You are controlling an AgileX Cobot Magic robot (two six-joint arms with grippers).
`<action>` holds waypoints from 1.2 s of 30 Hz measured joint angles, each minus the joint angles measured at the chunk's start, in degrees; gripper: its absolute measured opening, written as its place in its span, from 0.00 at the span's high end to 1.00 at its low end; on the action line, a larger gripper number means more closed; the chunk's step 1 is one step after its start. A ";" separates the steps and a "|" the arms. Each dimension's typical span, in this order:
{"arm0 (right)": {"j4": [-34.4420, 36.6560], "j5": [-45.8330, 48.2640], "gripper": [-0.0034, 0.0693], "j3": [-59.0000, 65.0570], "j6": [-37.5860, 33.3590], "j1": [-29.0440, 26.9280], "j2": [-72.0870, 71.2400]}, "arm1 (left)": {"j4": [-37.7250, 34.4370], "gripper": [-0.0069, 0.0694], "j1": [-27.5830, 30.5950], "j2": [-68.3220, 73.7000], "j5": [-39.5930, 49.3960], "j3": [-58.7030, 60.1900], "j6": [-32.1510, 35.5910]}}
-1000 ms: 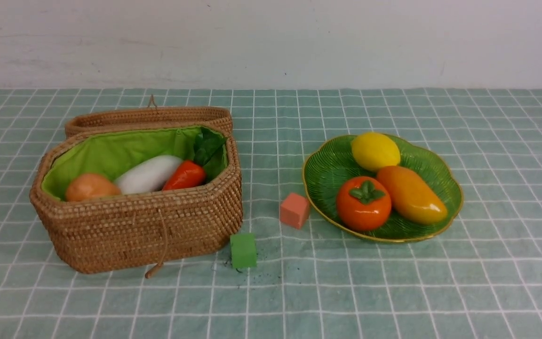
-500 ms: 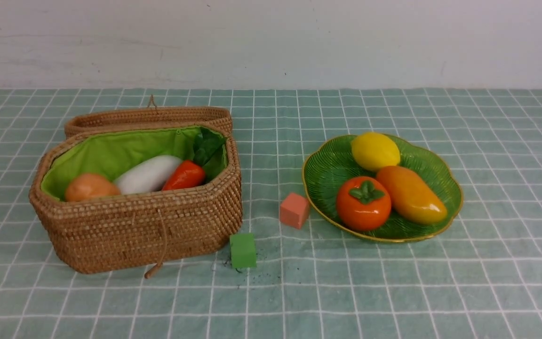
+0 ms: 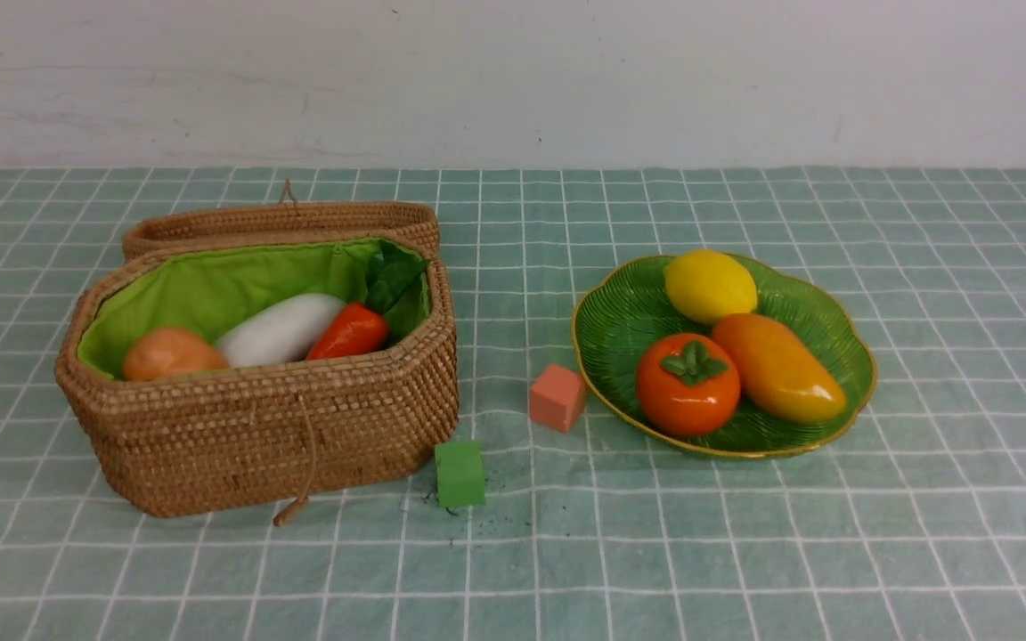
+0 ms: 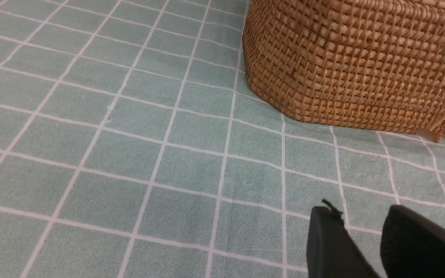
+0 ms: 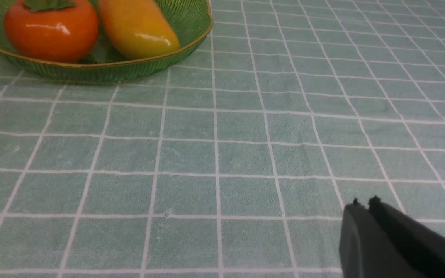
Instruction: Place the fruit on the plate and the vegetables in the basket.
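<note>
Left hand [image 4: 365, 216] parted, empty, low over the counter [image 4: 129, 154] near the basket [image 4: 354, 65]. Right hand [image 5: 363, 202] clenched, empty, near the plate [image 5: 160, 63]. Potato [image 3: 173, 352], white vegetable [image 3: 280, 328], carrot [image 3: 350, 331] in basket; lemon [image 3: 710, 285], mango [image 3: 777, 367], persimmon [image 3: 688, 385] on plate.

Left black two-fingered gripper [image 4: 365, 220]: fingers parted by a gap, holding nothing. Right black two-fingered gripper [image 5: 364, 202]: fingertips pressed together, empty, low over cloth.

Staged test setup, likely a lab: worktop [image 3: 745, 552] under checked green cloth, bare white wall [image 3: 513, 80], toy produce.
</note>
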 joint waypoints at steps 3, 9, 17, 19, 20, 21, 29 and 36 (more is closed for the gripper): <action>0.00 0.00 0.90 0.00 0.00 0.00 0.00 | 0.00 0.64 0.00 0.00 0.00 0.00 0.00; 0.00 0.00 0.90 0.00 0.00 0.00 0.00 | 0.00 0.64 0.00 0.00 0.00 0.00 0.00; 0.00 0.00 0.88 0.00 0.00 0.00 0.00 | 0.00 0.64 0.00 0.00 -0.06 0.00 0.00; 0.00 0.00 0.88 0.00 0.00 0.00 0.00 | 0.00 0.63 0.00 0.00 -0.06 0.00 0.00; 0.00 0.00 0.88 0.00 0.00 0.00 0.00 | 0.00 0.63 0.00 0.00 -0.06 0.00 0.00; 0.00 0.00 0.88 0.00 0.00 0.00 0.00 | 0.00 0.63 0.00 0.00 -0.06 0.00 0.00; 0.00 0.00 0.86 0.00 0.00 0.00 0.00 | 0.00 0.63 0.00 0.00 -0.06 0.00 0.00; 0.00 0.00 0.85 0.00 0.00 0.00 0.00 | 0.00 0.62 0.00 0.00 -0.06 0.00 0.00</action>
